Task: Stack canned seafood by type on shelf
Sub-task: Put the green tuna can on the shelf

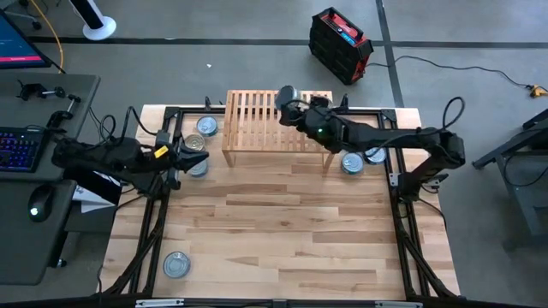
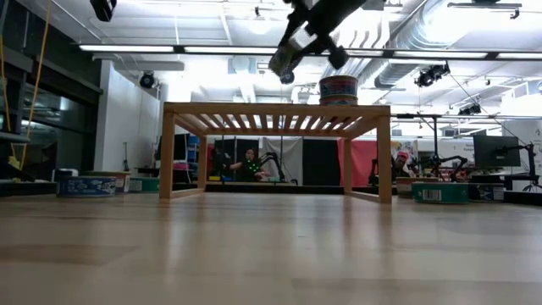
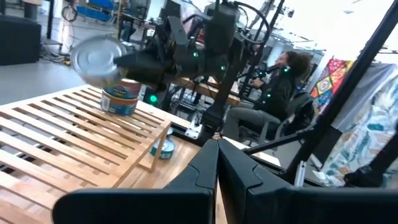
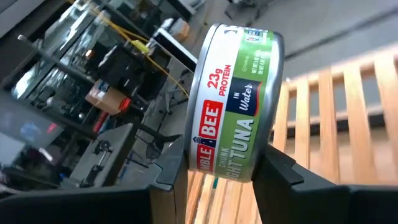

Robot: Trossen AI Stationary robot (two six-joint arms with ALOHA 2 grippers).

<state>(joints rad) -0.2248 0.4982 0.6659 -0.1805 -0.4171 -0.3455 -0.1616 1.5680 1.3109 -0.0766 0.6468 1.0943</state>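
Observation:
The light-wood shelf (image 1: 257, 120) stands at the table's far middle. My right gripper (image 1: 288, 96) reaches over its slatted top from the right, shut on a green-labelled tuna tin (image 4: 233, 99). The low view shows that tin (image 2: 285, 59) tilted above the shelf. Two blue-labelled tins stand stacked on the slats near the shelf's right end. My left gripper (image 3: 217, 163) hovers shut and empty left of the shelf, above the tins (image 1: 197, 154) lying on the table there. My right gripper pinches the tuna tin by its two flat faces (image 4: 268, 134), one finger on each, so the label band faces the wrist camera. The fingers come from the table's right side, slanting slightly down. The tin rides on edge, tilted, clear of the shelf.
Three tins (image 1: 206, 127) lie on the table left of the shelf, two (image 1: 354, 162) by its right legs, and one (image 1: 175, 264) near the front left. A desk with a keyboard (image 1: 17, 145) stands left of the table. A person (image 3: 283, 81) sits beyond the table's far side.

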